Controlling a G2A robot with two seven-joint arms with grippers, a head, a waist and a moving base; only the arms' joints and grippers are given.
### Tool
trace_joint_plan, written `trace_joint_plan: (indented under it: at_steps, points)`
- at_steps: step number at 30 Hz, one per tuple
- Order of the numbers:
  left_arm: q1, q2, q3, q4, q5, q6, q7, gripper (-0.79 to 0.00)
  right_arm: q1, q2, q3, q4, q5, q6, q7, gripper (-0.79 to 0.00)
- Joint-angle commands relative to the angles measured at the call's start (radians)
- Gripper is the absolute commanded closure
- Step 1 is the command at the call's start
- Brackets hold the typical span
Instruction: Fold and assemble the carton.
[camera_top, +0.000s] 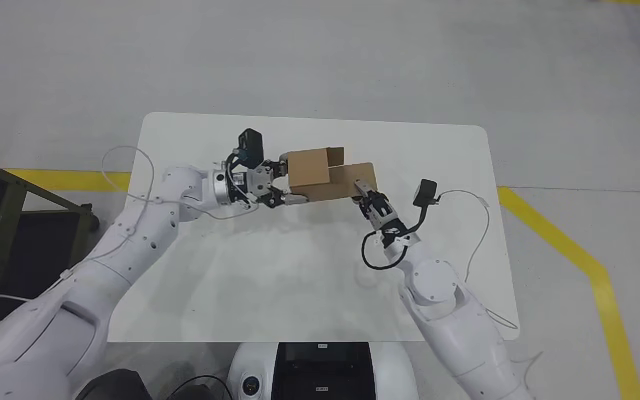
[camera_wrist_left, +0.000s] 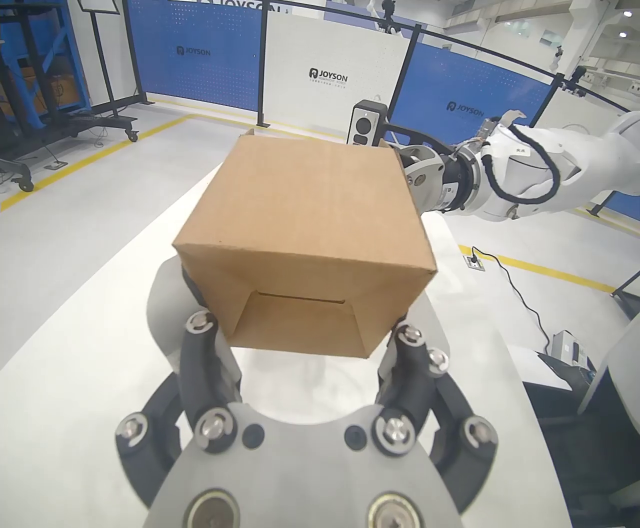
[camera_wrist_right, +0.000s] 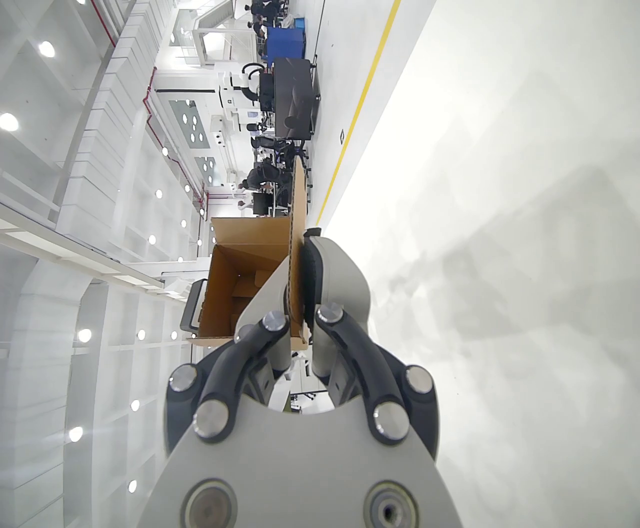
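A brown cardboard carton (camera_top: 318, 170) is held above the white table (camera_top: 300, 280) near its far middle, between both arms. In the left wrist view the carton (camera_wrist_left: 305, 235) presents its closed end with a slot, and my left gripper (camera_wrist_left: 295, 305) clasps that end from both sides, fingers (camera_wrist_left: 200, 330) spread wide against it. In the top view the left gripper (camera_top: 283, 193) sits at the carton's left end. My right gripper (camera_wrist_right: 300, 250) is shut on a flap seen edge-on at the open end, with the carton's hollow inside (camera_wrist_right: 235, 285) beside it. The right gripper (camera_top: 362, 195) is at the carton's right side.
The table's bare surface (camera_wrist_left: 90, 340) stretches around and below the carton. The right arm (camera_wrist_left: 505, 175) with its wrist camera (camera_wrist_left: 367, 122) stands just to the right of the carton. Yellow floor tape (camera_top: 570, 250) runs past the table, and a dark cart (camera_top: 25, 225) stands off its left side.
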Motion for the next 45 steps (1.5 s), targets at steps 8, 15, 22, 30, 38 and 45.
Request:
trace_joint_plan:
  at_steps: [8, 15, 22, 30, 38, 45]
  points:
    - [-0.020, 0.014, 0.044, 0.008, 0.003, 0.000, 0.041, -0.388, 0.001, -0.005, 0.005, 0.008, 0.002, 0.004, 0.001, 0.000]
    - [-0.037, 0.022, 0.083, 0.016, -0.007, 0.000, 0.068, -0.354, 0.001, -0.009, 0.010, 0.010, 0.000, 0.009, 0.008, -0.157]
    - [-0.058, 0.028, 0.118, 0.040, -0.012, 0.000, 0.102, -0.351, 0.002, -0.011, 0.021, 0.014, 0.003, 0.016, 0.011, -0.385]
    - [-0.084, 0.039, 0.163, 0.075, 0.023, 0.000, 0.136, -0.354, 0.001, -0.003, 0.114, 0.008, 0.023, 0.005, 0.012, -0.388]
    - [-0.123, 0.054, 0.228, 0.078, 0.142, 0.000, 0.249, -0.363, 0.011, 0.021, 0.222, -0.026, 0.041, -0.068, 0.243, 0.000]
    - [-0.161, 0.055, 0.288, 0.091, 0.199, 0.000, 0.370, -0.354, 0.064, 0.043, 0.237, 0.033, 0.049, -0.095, 0.586, 0.000]
